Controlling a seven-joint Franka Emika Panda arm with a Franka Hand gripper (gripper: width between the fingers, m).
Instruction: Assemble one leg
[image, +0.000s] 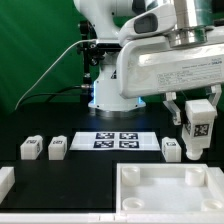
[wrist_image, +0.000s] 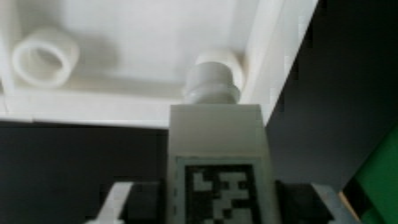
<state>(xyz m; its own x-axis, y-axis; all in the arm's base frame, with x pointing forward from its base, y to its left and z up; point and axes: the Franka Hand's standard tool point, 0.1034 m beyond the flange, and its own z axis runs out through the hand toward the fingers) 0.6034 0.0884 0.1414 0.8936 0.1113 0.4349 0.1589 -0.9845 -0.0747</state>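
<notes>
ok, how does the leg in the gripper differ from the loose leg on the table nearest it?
The held leg is clamped in the gripper; the loose leg is ungripped. The held leg hangs upright above a corner socket; the loose leg rests on the table. Both are small white blocks.

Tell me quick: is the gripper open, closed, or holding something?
Gripper: closed, holding the leg.

The arm reaches low, its pincer pointing downward at a slant and clamped on the leg.
</notes>
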